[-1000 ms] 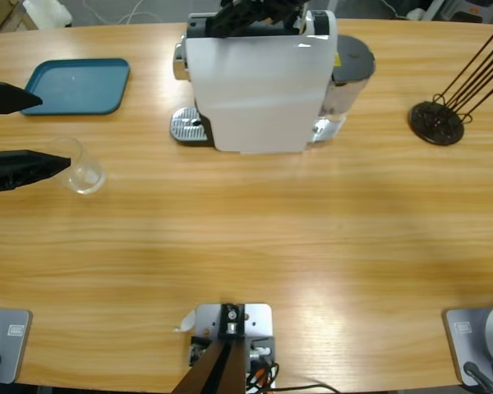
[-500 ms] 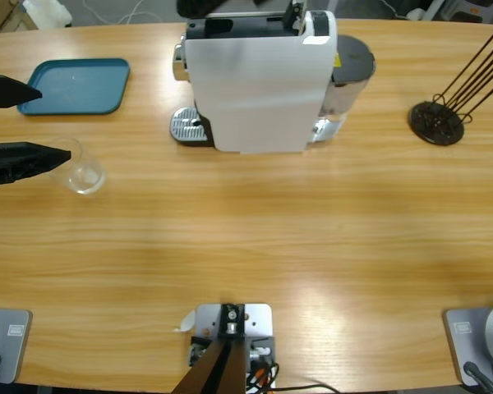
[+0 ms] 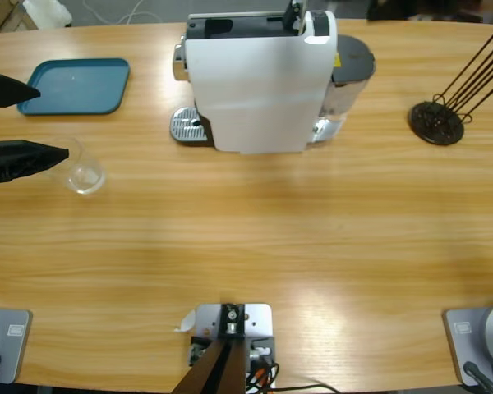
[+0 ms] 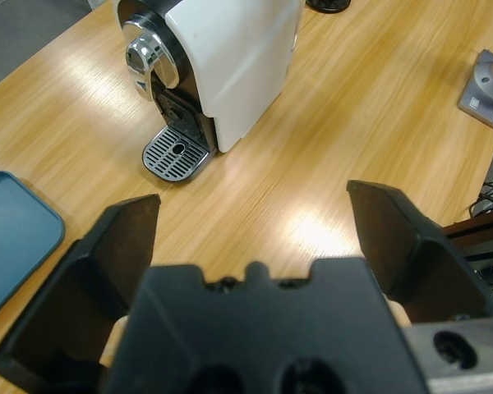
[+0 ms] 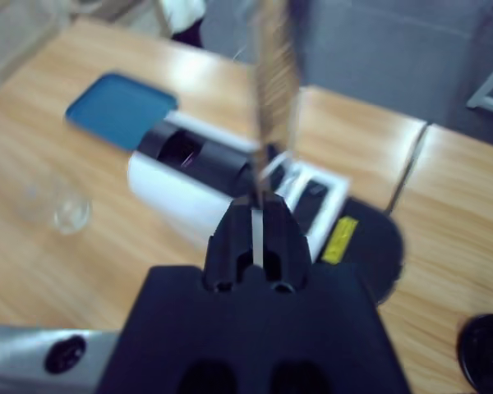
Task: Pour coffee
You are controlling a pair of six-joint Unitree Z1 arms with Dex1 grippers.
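Black left gripper [image 3: 29, 123] fingers spread beside glass cup [image 3: 84, 172], level over table [image 3: 255, 230]

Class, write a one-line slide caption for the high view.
Open left gripper beside a clear glass; white coffee machine and blue tray on the wooden table.

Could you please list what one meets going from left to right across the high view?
Left gripper → blue tray → clear glass cup → drip grate → white coffee machine → black wire stand.
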